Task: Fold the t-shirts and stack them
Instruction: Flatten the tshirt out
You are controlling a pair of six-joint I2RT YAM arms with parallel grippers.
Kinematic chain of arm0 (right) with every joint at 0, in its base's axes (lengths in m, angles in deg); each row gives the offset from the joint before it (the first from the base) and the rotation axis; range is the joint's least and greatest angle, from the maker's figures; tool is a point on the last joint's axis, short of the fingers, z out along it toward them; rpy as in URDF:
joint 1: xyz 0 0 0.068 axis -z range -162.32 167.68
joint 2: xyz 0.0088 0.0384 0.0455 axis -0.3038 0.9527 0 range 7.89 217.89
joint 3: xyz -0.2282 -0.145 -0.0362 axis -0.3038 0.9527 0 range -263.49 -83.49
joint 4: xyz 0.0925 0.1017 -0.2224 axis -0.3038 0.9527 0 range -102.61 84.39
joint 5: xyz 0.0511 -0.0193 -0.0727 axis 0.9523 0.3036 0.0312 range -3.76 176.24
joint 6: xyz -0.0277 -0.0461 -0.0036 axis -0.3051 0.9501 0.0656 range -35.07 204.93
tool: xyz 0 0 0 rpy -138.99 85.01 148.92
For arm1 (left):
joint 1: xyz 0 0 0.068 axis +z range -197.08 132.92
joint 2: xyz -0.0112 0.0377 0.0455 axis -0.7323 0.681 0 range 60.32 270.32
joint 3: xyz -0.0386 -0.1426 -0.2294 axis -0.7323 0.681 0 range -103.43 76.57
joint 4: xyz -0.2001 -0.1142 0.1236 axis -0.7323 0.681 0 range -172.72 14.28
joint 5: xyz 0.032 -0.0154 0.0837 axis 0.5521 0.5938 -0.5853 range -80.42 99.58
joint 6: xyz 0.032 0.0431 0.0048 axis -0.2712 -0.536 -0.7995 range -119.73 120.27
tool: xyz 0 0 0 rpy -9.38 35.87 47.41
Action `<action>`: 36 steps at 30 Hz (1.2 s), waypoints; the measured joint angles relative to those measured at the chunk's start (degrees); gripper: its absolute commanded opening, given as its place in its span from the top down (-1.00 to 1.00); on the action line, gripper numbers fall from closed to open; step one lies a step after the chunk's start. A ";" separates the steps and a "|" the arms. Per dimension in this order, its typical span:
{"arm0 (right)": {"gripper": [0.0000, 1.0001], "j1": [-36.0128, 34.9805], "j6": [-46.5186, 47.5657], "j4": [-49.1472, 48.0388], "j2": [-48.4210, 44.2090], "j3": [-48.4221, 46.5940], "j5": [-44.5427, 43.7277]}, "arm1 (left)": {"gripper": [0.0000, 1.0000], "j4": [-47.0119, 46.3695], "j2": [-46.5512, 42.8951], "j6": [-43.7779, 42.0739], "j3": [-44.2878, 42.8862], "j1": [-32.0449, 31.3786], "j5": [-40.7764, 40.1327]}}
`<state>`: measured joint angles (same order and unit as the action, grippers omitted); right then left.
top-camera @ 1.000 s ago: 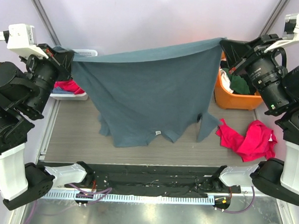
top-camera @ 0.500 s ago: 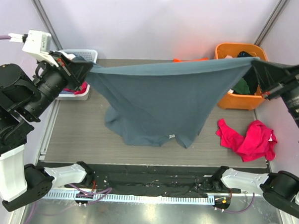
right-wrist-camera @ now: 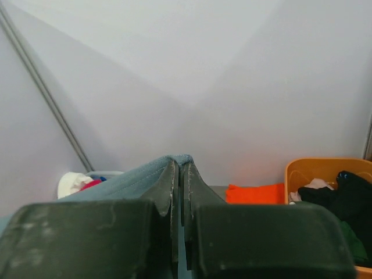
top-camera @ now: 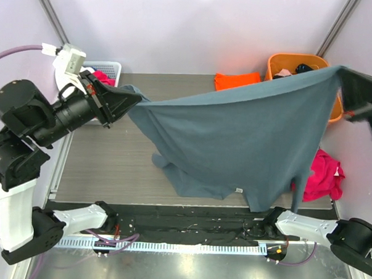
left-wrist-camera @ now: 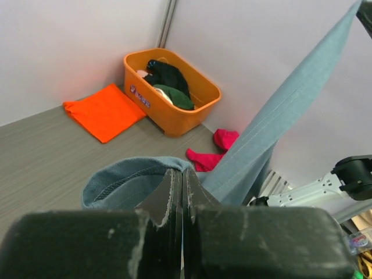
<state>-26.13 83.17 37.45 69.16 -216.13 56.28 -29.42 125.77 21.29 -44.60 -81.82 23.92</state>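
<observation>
Step in hand, as judged: spreading the shirt in the air before laying it down to fold. At the left, in front of the white basket (top-camera: 107, 66), the left gripper (left-wrist-camera: 182, 177) is clamped on a hemmed corner of the blue-grey t-shirt (top-camera: 235, 141). The shirt hangs stretched between the arms above the table (top-camera: 104, 167), its top edge taut and climbing to the right. The body sags in loose folds, and the lower-left bunch seems to touch the surface. The orange t-shirt (top-camera: 237, 80) lies flat at the far side, just beside the orange tub (top-camera: 281, 59). A pink garment (top-camera: 326, 176) lies crumpled lower right. The right gripper (right-wrist-camera: 181, 171) is pinched on the opposite corner. Next move calls for lowering both corners together, keeping tension so the cloth lands flat.
</observation>
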 measured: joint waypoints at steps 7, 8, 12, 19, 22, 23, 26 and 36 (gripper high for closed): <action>0.99 1.05 2.89 -15.32 6.34 19.43 -4.55 | 1.00 -6.40 -1.18 -2.27 17.90 0.20 -5.46; 0.99 2.40 2.84 -17.55 8.96 21.44 -4.15 | 1.00 -7.52 0.04 -3.06 20.28 0.74 -6.58; 0.98 10.99 -0.31 -24.92 21.40 26.93 1.84 | 1.00 -13.09 7.37 -5.03 26.97 8.57 -7.28; 0.99 19.52 -3.80 -33.75 41.33 29.16 7.37 | 1.00 -23.85 25.03 -6.75 28.98 22.75 -7.48; 0.98 20.72 -4.48 -37.64 48.89 26.29 8.63 | 1.00 -26.80 33.73 -6.97 23.96 25.92 -7.26; 0.99 20.83 -4.61 -38.51 50.77 25.20 8.87 | 1.00 -27.69 36.72 -7.19 21.57 26.71 -7.28; 0.99 21.49 -4.79 -41.18 56.30 21.09 9.75 | 1.00 -30.01 43.71 -8.24 15.91 28.09 -7.72; -0.99 22.10 -6.88 -41.40 59.52 21.16 12.11 | 1.00 -32.20 52.11 -9.20 11.37 28.89 -7.43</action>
<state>-4.03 76.29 -3.94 128.68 -194.97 68.39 -61.61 177.88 12.09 -33.23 -52.93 16.49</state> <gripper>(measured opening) 0.951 0.014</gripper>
